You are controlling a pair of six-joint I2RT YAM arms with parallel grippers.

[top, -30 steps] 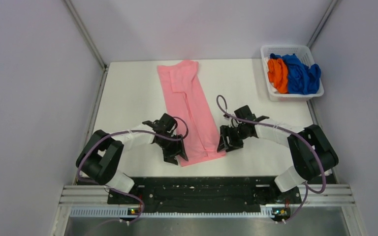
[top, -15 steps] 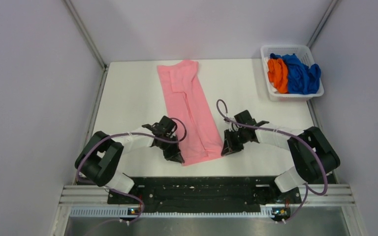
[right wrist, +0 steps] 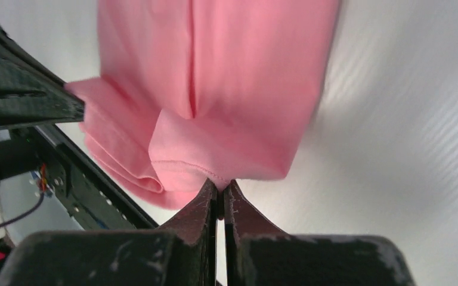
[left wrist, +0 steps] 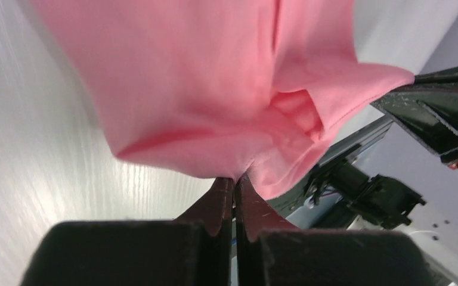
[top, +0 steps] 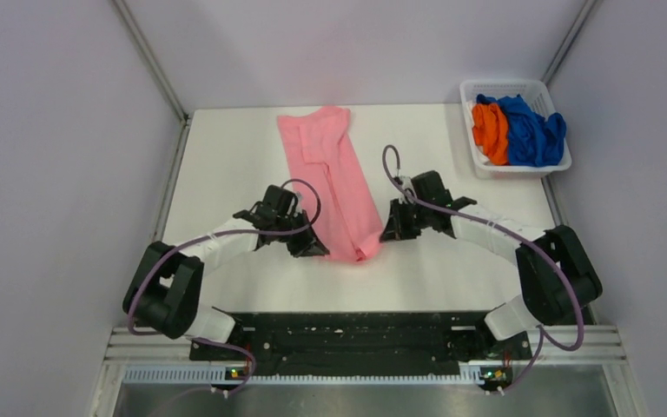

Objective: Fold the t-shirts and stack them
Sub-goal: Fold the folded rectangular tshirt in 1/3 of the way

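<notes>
Left gripper (left wrist: 234, 179): jaws pinched fully together on the near hem of the pink t-shirt (top: 330, 174), at its left corner. Several layers of cloth bunch just above the fingertips.

Right gripper (right wrist: 220, 183): likewise clamped tight, on the stitched hem at the right corner. Both grips look shallow, taking only the hem's very edge.

Between the two grippers the near end of the garment is raised off the table (top: 226, 174) and sags in a loose fold. The rest, already narrowed to a long strip, lies flat and runs away toward the far edge of the table.

The step in hand appears to be the lengthwise fold, near hem carried over to about the middle of the strip. To do it well, the grippers should travel level and in parallel. A slightly wider spacing would draw the sagging middle taut. The hem should rise only enough to clear the flat part, so that the strip is not dragged. Release should wait until the hem lies square across the middle of the strip.

The orange t-shirt (top: 490, 130) and blue t-shirt (top: 530, 130) sit crumpled in the white basket (top: 504, 84) at the far right corner, not yet folded.
</notes>
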